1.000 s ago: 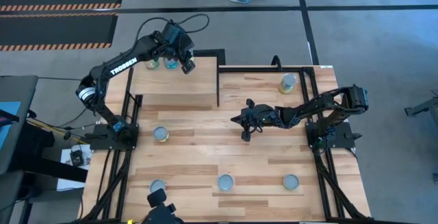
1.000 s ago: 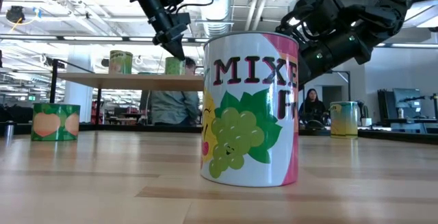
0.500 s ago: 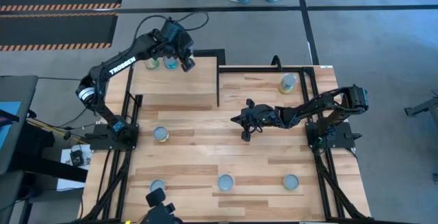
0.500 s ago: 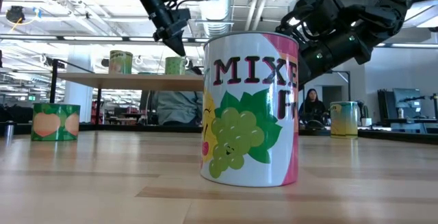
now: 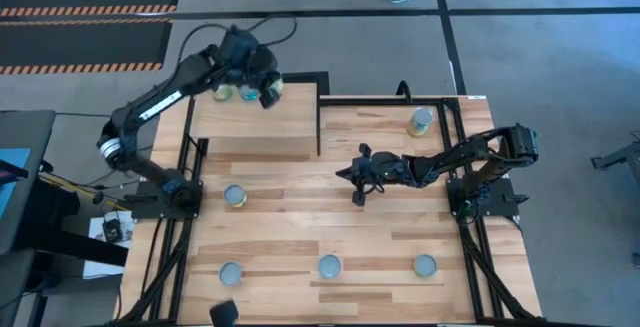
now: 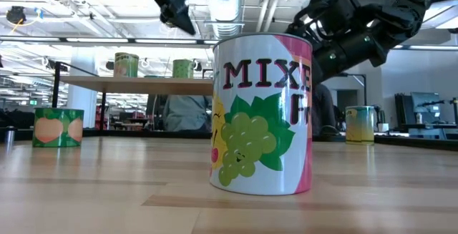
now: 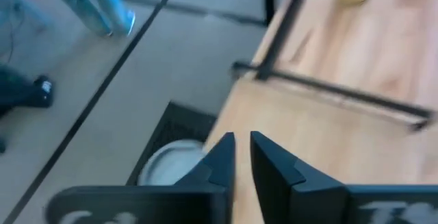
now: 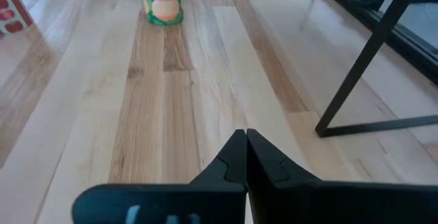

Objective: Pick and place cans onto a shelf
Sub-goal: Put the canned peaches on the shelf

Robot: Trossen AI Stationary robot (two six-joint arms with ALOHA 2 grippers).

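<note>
Beyond plank table (image 5: 300, 227), grey floor (image 5: 520, 27)

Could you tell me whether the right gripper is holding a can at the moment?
No, the right gripper is shut on nothing above bare table.

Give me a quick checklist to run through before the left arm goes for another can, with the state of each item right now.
1. Three cans upright on the shelf, the yellow-labelled can, the green can and a blue-topped can between them: ok.
2. Left gripper carries nothing: ok, its fingers stand nearly together with nothing between them.
3. Left gripper lifted clear of the shelf cans: ok in the low view.
4. Next can within easy reach, the can near the left arm's base: ok, standing alone.
5. Right gripper out of the way: ok, shut and empty over mid-table.
</note>
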